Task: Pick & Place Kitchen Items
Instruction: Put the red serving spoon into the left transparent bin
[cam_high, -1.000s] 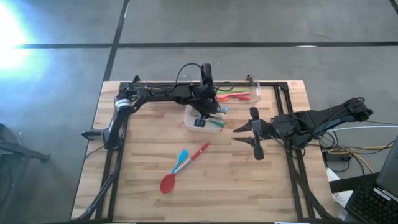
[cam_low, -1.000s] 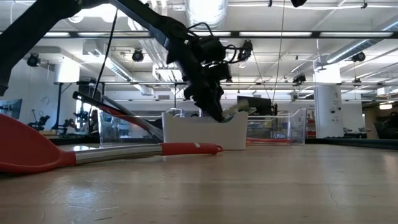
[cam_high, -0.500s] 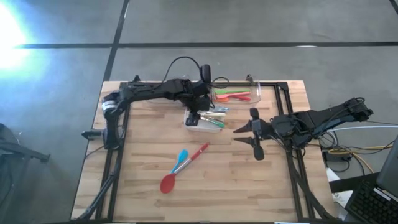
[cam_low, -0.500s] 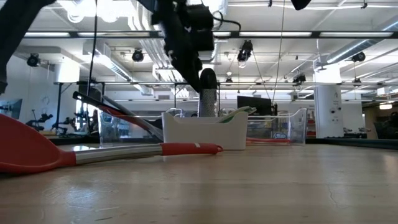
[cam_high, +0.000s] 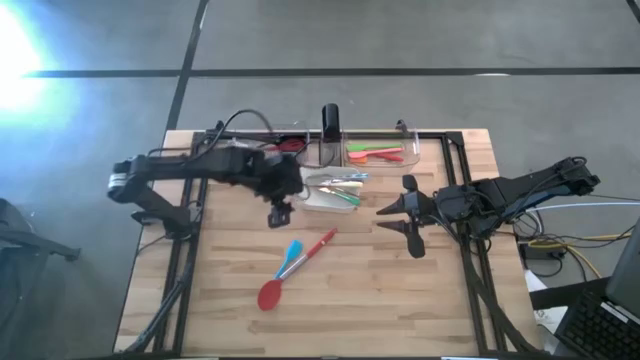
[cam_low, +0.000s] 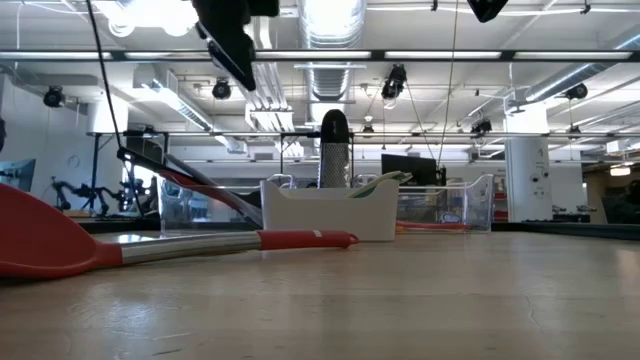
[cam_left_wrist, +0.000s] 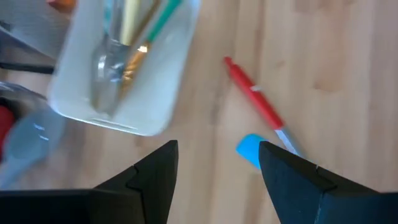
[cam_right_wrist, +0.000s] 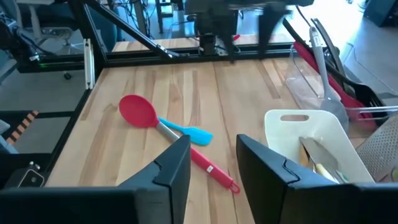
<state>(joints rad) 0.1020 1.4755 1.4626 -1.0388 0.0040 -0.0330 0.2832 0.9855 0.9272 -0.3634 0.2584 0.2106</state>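
Left gripper (cam_high: 281, 212) hangs above bare table just left of the white dish (cam_high: 312, 203), jaws apart, nothing between them; wrist view shows wood between the fingers (cam_left_wrist: 151, 176). Right gripper (cam_high: 405, 211) waits over the table's right side, jaws apart, empty.

Dish holds a few utensils: green-handled piece (cam_high: 345, 199), metal spoon (cam_left_wrist: 107, 64), gold-handled piece (cam_left_wrist: 132, 62), all lying inside, ends toward the right rim.

Red spoon (cam_high: 271, 294) lies on the table near the front centre, handle running up-right toward the dish; blue spatula (cam_high: 291, 255) crosses it, touching the handle. In the low view the red spoon (cam_low: 45, 240) fills the near left.

Clear bin (cam_high: 380, 142) at the back edge holds red, orange and green utensils (cam_high: 375, 154). Second clear bin left of it, contents unclear
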